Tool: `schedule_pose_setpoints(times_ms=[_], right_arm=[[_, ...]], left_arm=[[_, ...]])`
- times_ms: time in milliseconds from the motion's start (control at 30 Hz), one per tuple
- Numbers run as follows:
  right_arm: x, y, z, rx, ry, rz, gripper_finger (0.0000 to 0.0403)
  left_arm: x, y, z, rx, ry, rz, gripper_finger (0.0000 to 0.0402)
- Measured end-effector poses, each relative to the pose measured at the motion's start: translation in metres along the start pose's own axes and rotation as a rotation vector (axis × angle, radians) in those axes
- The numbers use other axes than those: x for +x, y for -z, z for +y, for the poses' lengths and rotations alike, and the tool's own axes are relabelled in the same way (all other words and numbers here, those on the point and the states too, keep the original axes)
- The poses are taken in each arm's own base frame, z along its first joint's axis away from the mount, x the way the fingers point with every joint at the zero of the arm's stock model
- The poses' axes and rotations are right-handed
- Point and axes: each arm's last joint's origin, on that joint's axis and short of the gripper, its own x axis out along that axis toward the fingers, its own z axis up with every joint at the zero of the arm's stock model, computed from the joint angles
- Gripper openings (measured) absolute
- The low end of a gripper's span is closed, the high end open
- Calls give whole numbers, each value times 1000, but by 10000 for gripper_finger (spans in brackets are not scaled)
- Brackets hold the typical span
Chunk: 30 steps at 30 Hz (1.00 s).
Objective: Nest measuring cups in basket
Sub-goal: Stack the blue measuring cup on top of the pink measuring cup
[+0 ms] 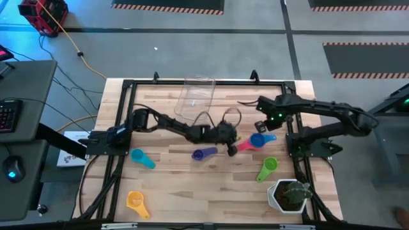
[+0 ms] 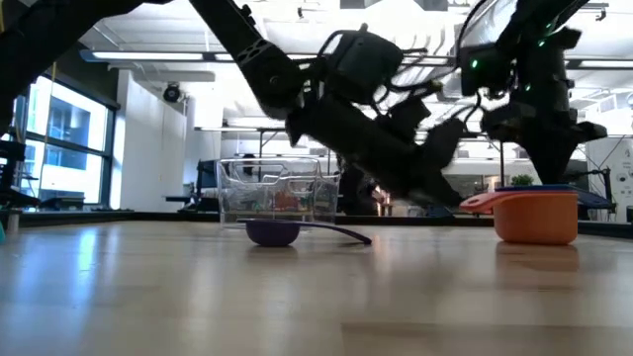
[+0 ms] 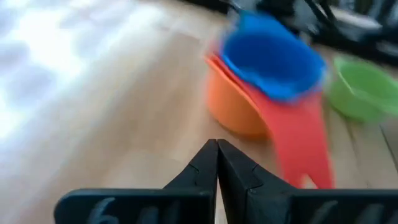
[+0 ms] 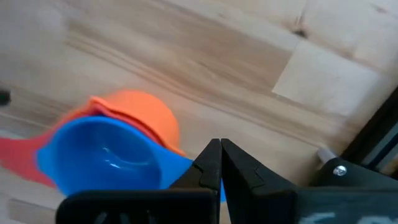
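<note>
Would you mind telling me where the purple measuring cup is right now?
In the high view, the purple measuring cup lies on the table near its centre, just beside the left end effector, with the teal cup farther left.

You have a pale wooden-slat bench (image 1: 192, 185) with a black metal frame (image 1: 128, 86) around it. On its near right corner stands a white pot with a small green plant (image 1: 291, 195). Off the bench to your left there's a grey desk (image 1: 25, 108) carrying what looks like a keyboard (image 1: 6, 115) and mouse (image 1: 13, 169).
</note>
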Motion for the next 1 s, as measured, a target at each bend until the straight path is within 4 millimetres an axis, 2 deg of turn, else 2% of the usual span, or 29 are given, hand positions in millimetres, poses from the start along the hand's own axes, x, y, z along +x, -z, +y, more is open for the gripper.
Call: schedule_pose_setpoints(times_ms=[67,167,333,400,500,667,800,1000], right_arm=[[-8,4,-4,20,-28,-36,0],[-16,9,-8,32,-49,-93,0],[-23,13,-11,45,-87,-131,0],[-24,14,-12,44,-90,-140,0],[-25,14,-12,40,-90,-141,0],[-25,14,-12,21,-88,-142,0],[-25,14,-12,17,-92,-146,0],[-25,13,-11,20,-100,-154,0]], left_arm=[[-6,-11,11,-39,1,39,8],[-9,-13,26,-121,62,123,28],[-12,-16,34,-480,333,148,90],[-15,-10,29,-602,390,137,119],[-19,4,22,-675,419,148,158],[-24,25,11,-797,352,178,208],[-23,27,0,-842,343,146,227],[-1,19,-5,-853,337,172,229]])
